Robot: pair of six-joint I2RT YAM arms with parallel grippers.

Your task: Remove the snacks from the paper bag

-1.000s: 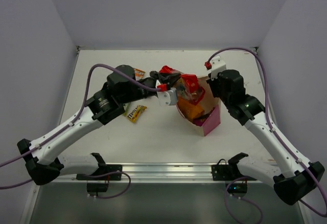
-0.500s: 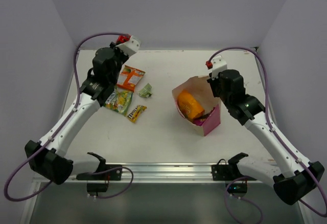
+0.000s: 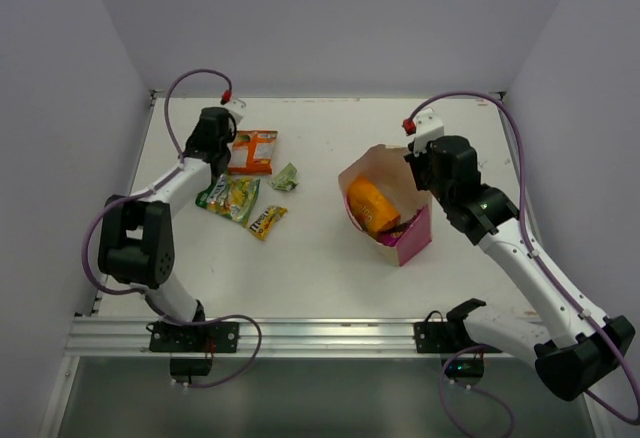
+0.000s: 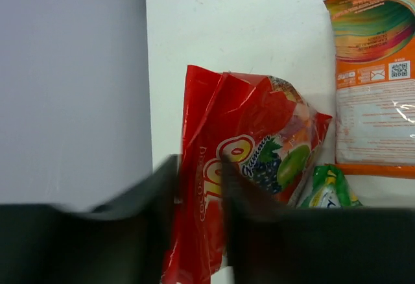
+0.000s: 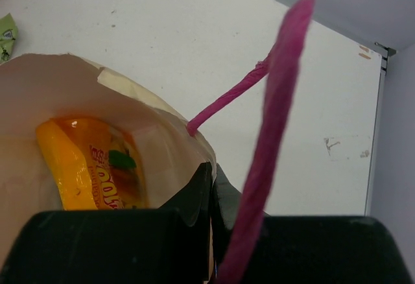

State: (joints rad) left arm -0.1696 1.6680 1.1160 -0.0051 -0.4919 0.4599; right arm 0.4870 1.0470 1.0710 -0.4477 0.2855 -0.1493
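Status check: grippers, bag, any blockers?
Left gripper shut on red packet, far-left of table. Right gripper pinching paper bag rim. Orange packet inside paper bag, mouth open, unobstructed.

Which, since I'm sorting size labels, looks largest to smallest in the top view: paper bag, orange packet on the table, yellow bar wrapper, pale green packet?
1. paper bag
2. orange packet
3. yellow bar wrapper and pale green packet: too alike to rank.
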